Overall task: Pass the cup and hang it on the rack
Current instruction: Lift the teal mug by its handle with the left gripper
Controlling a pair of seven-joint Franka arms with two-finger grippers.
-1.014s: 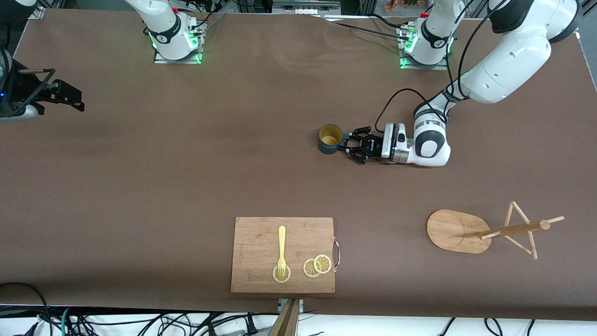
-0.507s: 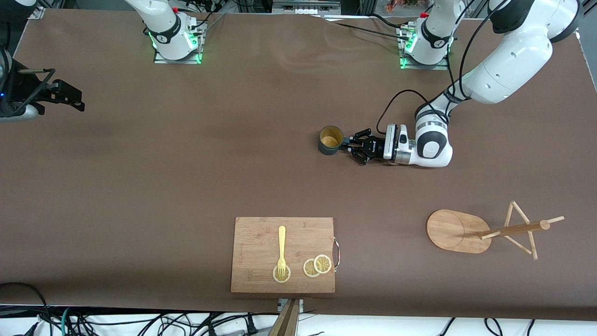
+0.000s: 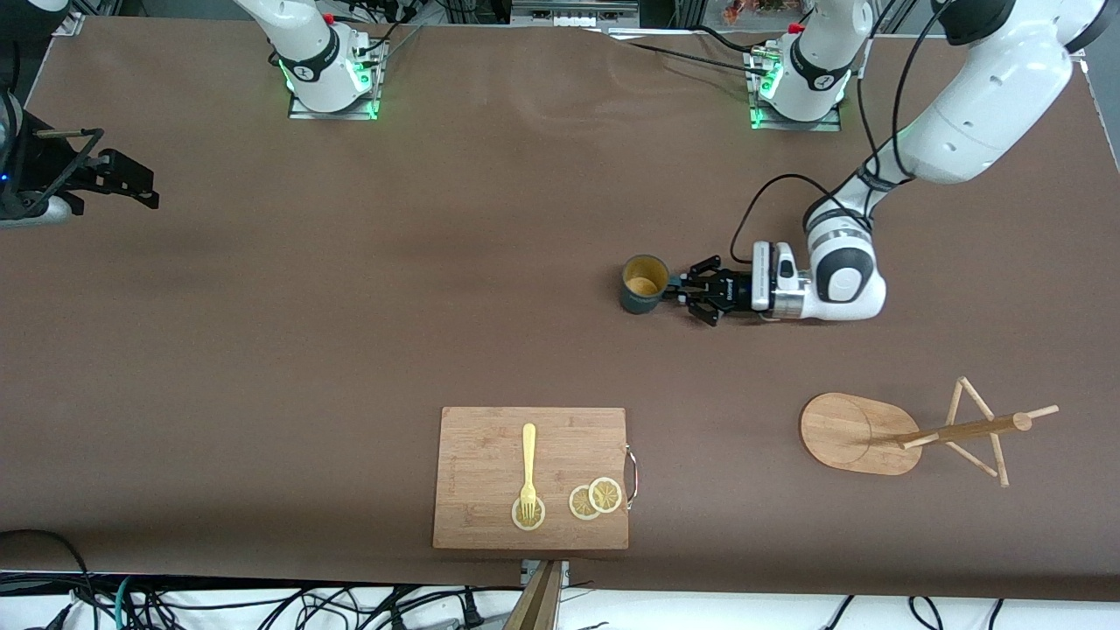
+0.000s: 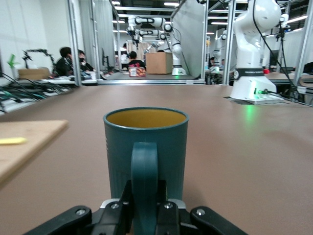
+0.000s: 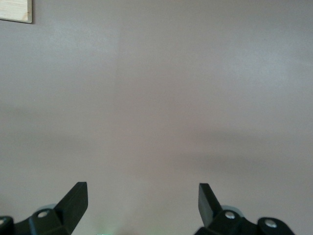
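Note:
The teal-blue cup (image 3: 643,284) is upright at table level near the table's middle, its ochre inside showing. My left gripper (image 3: 675,291) is shut on the cup's side handle (image 4: 145,171), fingers (image 4: 166,215) pinching it from both sides, in the left wrist view (image 4: 145,211). I cannot tell whether the cup's base touches the table. The wooden rack (image 3: 853,433) stands nearer to the front camera than the cup, toward the left arm's end, its pole and pegs (image 3: 962,429) free. My right gripper (image 3: 144,191) waits open and empty over bare table at the right arm's end (image 5: 142,196).
A wooden cutting board (image 3: 490,477) lies near the front edge with a yellow fork (image 3: 528,468) and lemon slices (image 3: 595,499) on it. The board's edge shows in the left wrist view (image 4: 24,142), and a corner in the right wrist view (image 5: 14,10).
My left gripper closed on the cup's handle, and cup and gripper shifted together toward the left arm's end and a little nearer the front camera. The right arm has not moved.

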